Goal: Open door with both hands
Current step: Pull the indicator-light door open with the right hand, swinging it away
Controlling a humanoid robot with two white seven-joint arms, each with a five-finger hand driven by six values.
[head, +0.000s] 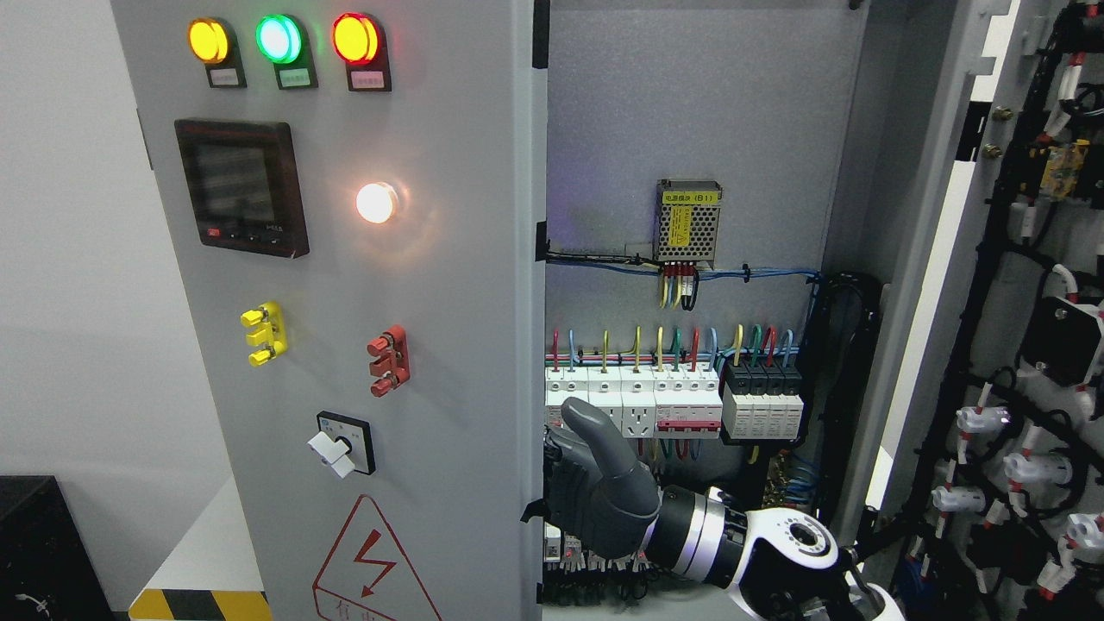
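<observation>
On the far left stands a pale wall (60, 259), with a black box (43, 543) at the bottom corner and a strip of yellow-and-black hazard tape (198, 604) on the floor edge beside it.

Next comes the left door (448, 285) of the electrical cabinet, grey, facing me nearly flat. It carries three indicator lamps (280, 39) along the top in yellow, green and red, a dark meter display (241, 188), a lit white lamp (377, 203), a yellow terminal block (263, 334), a red one (388, 360), a rotary switch (343, 444) and a red lightning warning triangle (373, 565).

My right hand (595, 496) comes in from the lower right and sits at this door's free edge, low down. The open fingers reach behind the edge of the panel and the thumb points up, so I take it as pushing the door open from behind. My left hand is out of view.

Past the edge the cabinet is open: a meshed power supply (688, 222) with a yellow label, a row of white circuit breakers (634, 401) with coloured wires, and black modules (763, 392) beside them.

Far right, the right door (1026, 345) is swung wide, its wiring harness and white connectors showing.

I judge one door done and this left one remaining to be pushed outward.
</observation>
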